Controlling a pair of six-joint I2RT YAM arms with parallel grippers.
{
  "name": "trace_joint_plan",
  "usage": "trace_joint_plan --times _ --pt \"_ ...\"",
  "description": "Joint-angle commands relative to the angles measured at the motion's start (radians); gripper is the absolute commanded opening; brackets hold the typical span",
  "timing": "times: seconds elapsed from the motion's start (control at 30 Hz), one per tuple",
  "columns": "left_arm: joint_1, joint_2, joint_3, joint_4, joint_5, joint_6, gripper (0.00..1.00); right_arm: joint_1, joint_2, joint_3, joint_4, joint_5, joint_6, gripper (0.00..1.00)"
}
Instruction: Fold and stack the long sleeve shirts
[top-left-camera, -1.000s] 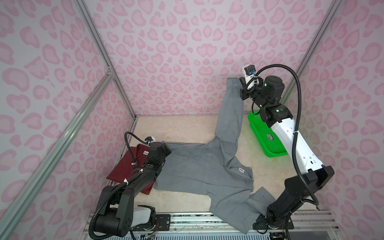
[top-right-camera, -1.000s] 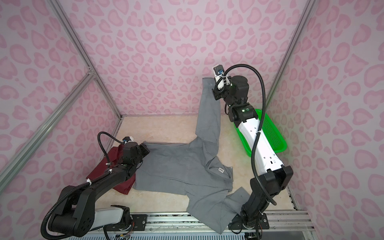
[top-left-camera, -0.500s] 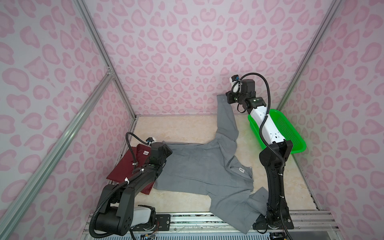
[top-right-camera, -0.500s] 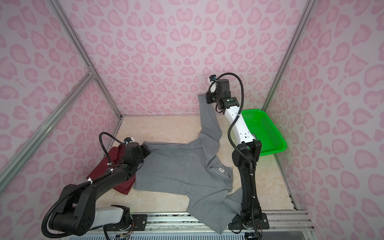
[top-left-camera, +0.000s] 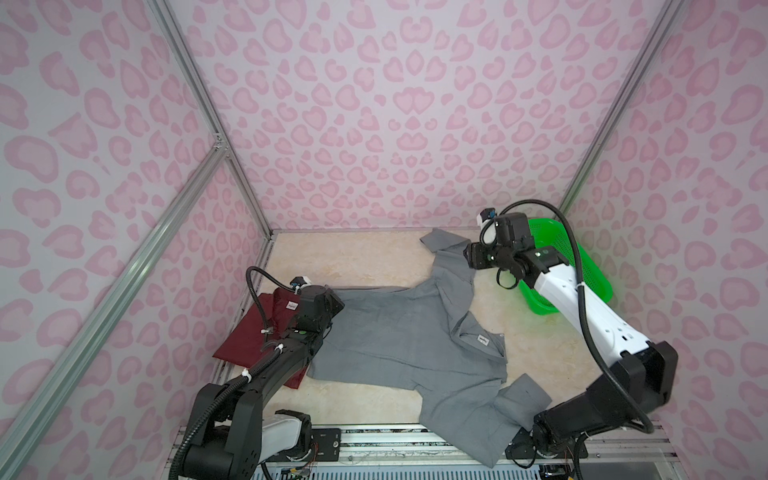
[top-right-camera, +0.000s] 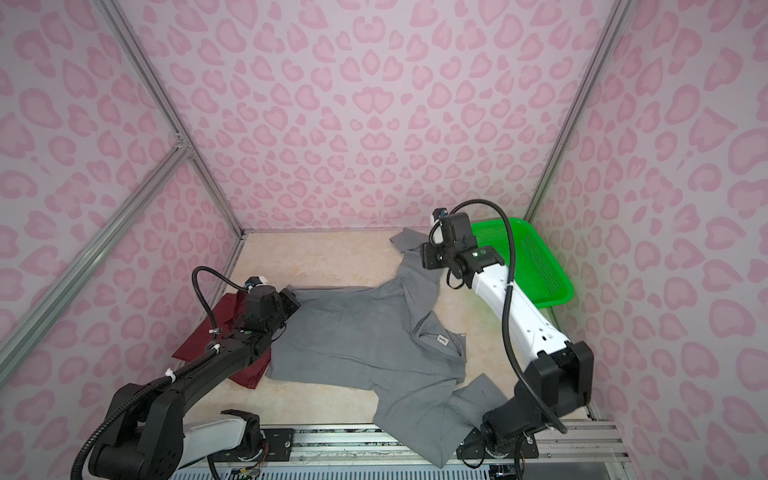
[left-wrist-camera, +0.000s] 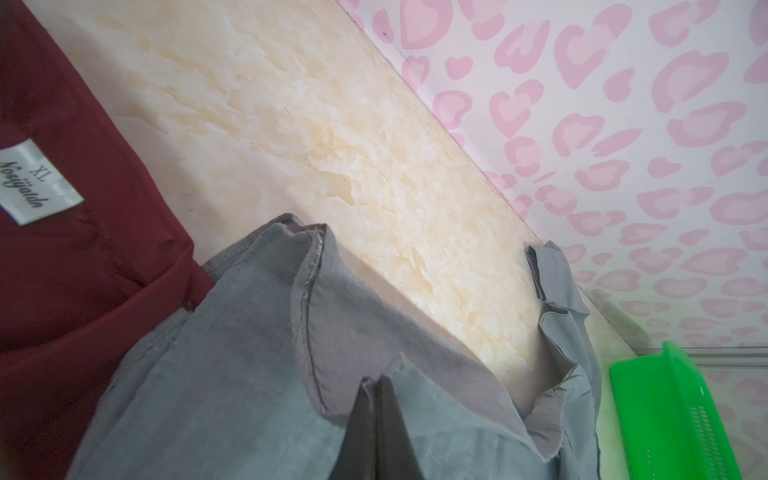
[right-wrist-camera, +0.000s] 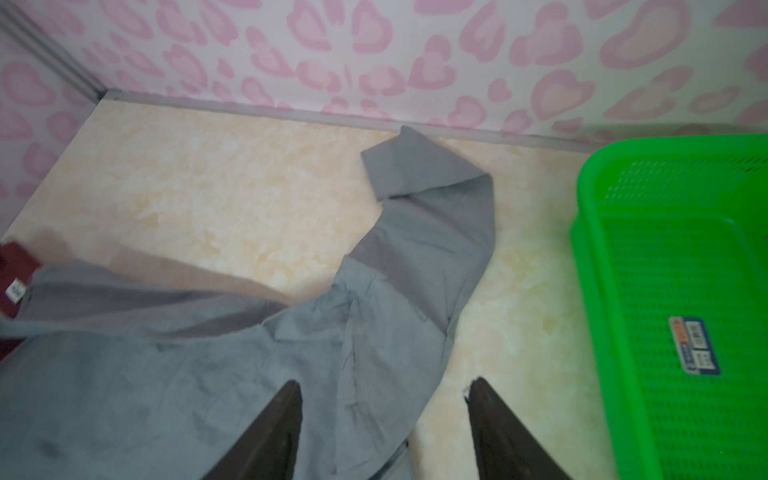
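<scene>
Cloth hangs over the front edge of the pale marble-look table (top-left-camera: 353, 257): it is one long sleeve (top-left-camera: 457, 430) of the plain grey cloth shirt with a collar (top-left-camera: 399, 332), which lies spread flat in the middle of the table. On the left, the left gripper (left-wrist-camera: 379, 384) is squeezed tight on the grey shirt's edge, just as it was a second ago. Partly under that arm lies the folded dark red cloth shirt (top-left-camera: 249, 340) with a small white neck label (top-left-camera: 292, 306). The grey shirt's edge touches it. Farther back, the grey shirt's other sleeve (top-left-camera: 451, 270) has changed most. A second ago the right gripper held it high up against the pink heart-print wall (top-left-camera: 374, 124). Now it lies on the table, pointing to the back, with its cuff (top-left-camera: 440, 240) folded over. The right gripper (right-wrist-camera: 384, 381) hangs well above that sleeve with its jaws apart and nothing in them. At the far right sits the bright green plastic basket with holes (top-left-camera: 598, 278). A small blue and red sticker (right-wrist-camera: 694, 345) shows on its floor.
</scene>
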Motion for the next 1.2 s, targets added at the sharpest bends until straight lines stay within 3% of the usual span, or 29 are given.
trace_joint_plan --times 0.0,0.2,0.33,0.43,0.53,0.83,0.93,1.07,1.17 --pt "-0.001 0.012 0.009 -0.023 0.014 -0.016 0.03 0.080 -0.085 -0.182 0.034 0.006 0.017 0.64" --pt "-0.004 0.016 -0.003 -0.021 0.020 -0.026 0.03 0.289 -0.101 -0.346 -0.026 0.089 0.070 0.58" --pt "-0.006 0.002 -0.011 -0.033 0.015 -0.017 0.03 0.363 -0.027 -0.387 -0.047 0.065 0.107 0.43" --pt "-0.004 -0.004 -0.013 -0.033 0.011 -0.010 0.03 0.386 0.008 -0.424 -0.036 0.109 0.133 0.43" --pt "-0.005 -0.008 -0.011 -0.067 0.008 -0.001 0.03 0.392 0.008 -0.449 -0.050 0.225 0.146 0.46" --pt "-0.004 -0.003 -0.016 -0.065 0.011 0.004 0.03 0.384 0.060 -0.450 -0.040 0.380 0.177 0.50" --pt "-0.004 -0.007 -0.020 -0.066 0.007 0.008 0.03 0.347 0.086 -0.457 -0.027 0.385 0.191 0.50" --pt "-0.004 -0.007 -0.021 -0.071 0.003 0.013 0.03 0.230 0.067 -0.488 0.036 0.328 0.222 0.51" --pt "-0.004 -0.007 -0.021 -0.072 0.005 0.014 0.03 0.074 0.031 -0.535 0.131 0.210 0.261 0.50"
